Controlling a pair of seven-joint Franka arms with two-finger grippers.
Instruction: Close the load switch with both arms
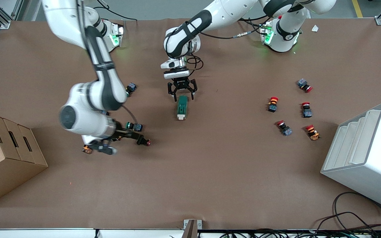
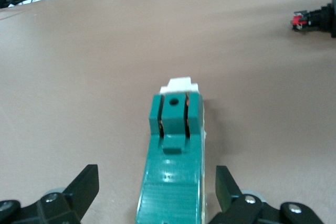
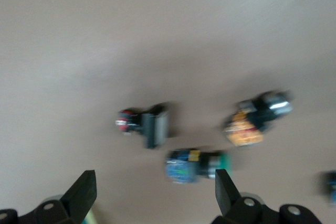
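My left gripper [image 1: 182, 95]: fingers spread, low over the load switch [image 1: 181, 107], straddling its green end; cream handle points away from me. My right gripper [image 3: 152, 198]: fingers spread, empty, hovering above a cluster of push buttons [image 3: 197, 165], well apart from the switch.

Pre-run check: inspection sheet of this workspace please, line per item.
Surface: brown table, flat.
Job's things: load switch mid-table, green, white end toward the front camera.
Clutter: red-capped buttons toward the left arm's end; assorted buttons under the right arm.
Grippers: left tool open, straddling the load switch's end; right tool open over the assorted buttons.
Cables: bundle at the table's front edge.
Surroundings: cardboard box, white bin.
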